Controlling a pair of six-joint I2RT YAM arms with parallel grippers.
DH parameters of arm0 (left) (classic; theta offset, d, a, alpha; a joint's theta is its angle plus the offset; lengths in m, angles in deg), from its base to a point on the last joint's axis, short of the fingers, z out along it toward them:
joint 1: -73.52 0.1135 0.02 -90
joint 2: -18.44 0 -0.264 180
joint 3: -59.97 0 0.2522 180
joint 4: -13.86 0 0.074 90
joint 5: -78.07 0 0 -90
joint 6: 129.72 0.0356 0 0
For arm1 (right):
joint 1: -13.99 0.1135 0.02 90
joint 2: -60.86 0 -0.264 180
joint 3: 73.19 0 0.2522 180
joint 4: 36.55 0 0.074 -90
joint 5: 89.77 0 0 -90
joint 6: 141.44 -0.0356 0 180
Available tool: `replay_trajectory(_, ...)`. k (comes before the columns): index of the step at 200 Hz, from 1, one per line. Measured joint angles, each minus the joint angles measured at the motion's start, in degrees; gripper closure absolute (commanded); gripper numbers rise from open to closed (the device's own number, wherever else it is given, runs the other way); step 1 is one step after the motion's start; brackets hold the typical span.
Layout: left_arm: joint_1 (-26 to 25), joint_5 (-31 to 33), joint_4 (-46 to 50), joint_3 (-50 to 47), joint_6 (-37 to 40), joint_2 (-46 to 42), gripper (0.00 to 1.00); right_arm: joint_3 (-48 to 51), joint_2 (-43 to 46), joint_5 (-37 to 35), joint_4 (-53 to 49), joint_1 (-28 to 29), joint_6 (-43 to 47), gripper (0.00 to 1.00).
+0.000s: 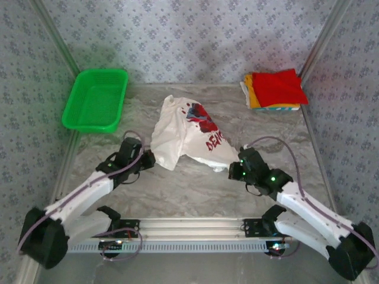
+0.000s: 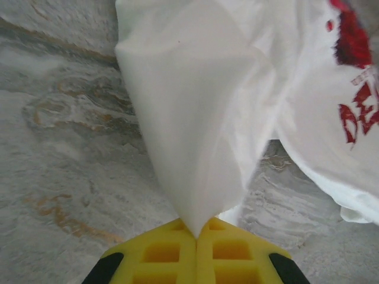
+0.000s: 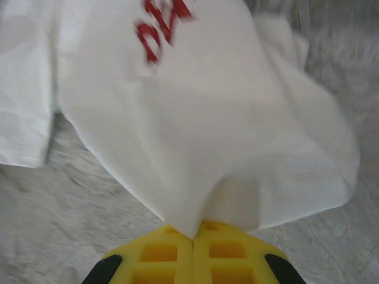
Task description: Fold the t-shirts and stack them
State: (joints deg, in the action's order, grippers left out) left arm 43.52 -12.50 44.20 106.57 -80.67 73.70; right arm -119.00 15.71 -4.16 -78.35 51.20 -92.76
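Marbled tabletop (image 1: pixel 195 189) holds a crumpled white t-shirt (image 1: pixel 183 133) at its middle; left gripper (image 2: pixel 196 235) clamps its near-left edge, right gripper (image 3: pixel 193 235) its near-right edge, both closed on cloth. Folded red and yellow-orange tees (image 1: pixel 275 89) sit far right, green basket (image 1: pixel 96 99) far left

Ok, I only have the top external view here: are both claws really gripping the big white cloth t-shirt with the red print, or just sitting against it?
Observer: The left wrist view shows the left claw shut, its yellow pads pinching a tapered peak of the white cloth t-shirt.
Operator: And the right one?
Observer: Same in the right wrist view: the right claw is shut on a bunched white edge.
Operator: Is either gripping the print?
Observer: No, both pinch plain white cloth; the red lettering lies beyond the pinch.
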Motion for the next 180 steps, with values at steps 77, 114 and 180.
replay_trajectory(77,-2.73,2.84,19.08,3.23,1.73,-30.67,1.00,-6.95,10.27,-2.91,-8.87,5.68,4.20,1.00)
replay_trajectory(114,-3.91,4.90,29.59,21.31,5.64,-32.13,1.00,-19.02,11.04,-9.64,-16.70,10.86,7.56,1.00)
replay_trajectory(180,-3.17,15.87,29.09,46.12,23.47,-10.60,1.00,-31.98,1.66,-17.81,-17.57,-2.62,20.59,1.00)
